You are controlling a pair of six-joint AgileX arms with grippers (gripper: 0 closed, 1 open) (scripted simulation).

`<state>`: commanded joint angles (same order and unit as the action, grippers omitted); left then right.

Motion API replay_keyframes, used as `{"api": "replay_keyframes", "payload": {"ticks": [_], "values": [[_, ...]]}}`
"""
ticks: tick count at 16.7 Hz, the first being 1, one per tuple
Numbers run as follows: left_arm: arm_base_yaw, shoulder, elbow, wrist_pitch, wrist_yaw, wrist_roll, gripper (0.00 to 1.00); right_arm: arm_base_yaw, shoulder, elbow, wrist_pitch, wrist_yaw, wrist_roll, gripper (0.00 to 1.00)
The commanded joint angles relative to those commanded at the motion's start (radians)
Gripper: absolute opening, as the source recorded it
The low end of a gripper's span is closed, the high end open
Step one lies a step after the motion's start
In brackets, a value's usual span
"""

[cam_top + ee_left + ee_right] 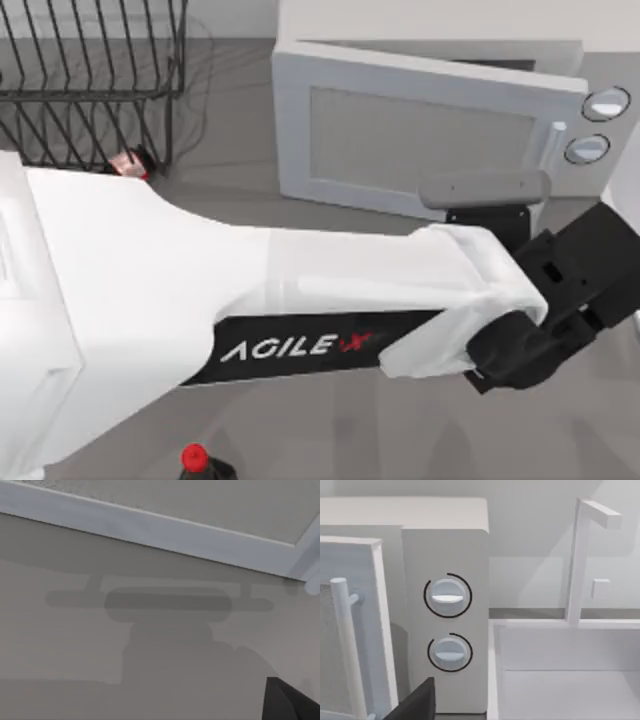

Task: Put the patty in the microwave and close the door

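The white microwave point(600, 125) stands at the back right, its two round dials point(448, 596) on the side panel. Its door point(400, 140) is swung almost to, its handle side still standing a little out from the body, and the white bar handle point(347, 645) is upright near the dials. My left arm reaches across the table, and its gripper point(485, 195) is out in front of the door, not touching it. The left wrist view has mostly the grey tabletop with the gripper's shadow on it, and part of the door along the top. The patty is hidden.
A black wire rack point(90, 80) stands at the back left with a red-capped bottle point(130, 162) by its foot. Another red-capped bottle point(195, 460) is at the front edge. A white sink point(560, 670) with a tap point(580, 560) lies right of the microwave.
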<state>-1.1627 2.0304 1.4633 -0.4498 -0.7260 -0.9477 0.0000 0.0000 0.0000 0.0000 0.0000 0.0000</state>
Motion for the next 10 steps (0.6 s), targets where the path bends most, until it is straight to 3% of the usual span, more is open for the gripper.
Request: {"api": "replay_keyframes", "payload": {"ticks": [5, 10], "values": [[-0.035, 0.116, 0.173, -0.087, -0.017, -0.037, 0.00, 0.000, 0.000, 0.000, 0.000, 0.000, 0.000, 1.00], [-0.032, 0.121, 0.181, -0.094, -0.016, -0.039, 0.00, 0.000, 0.000, 0.000, 0.000, 0.000, 0.000, 1.00]]}}
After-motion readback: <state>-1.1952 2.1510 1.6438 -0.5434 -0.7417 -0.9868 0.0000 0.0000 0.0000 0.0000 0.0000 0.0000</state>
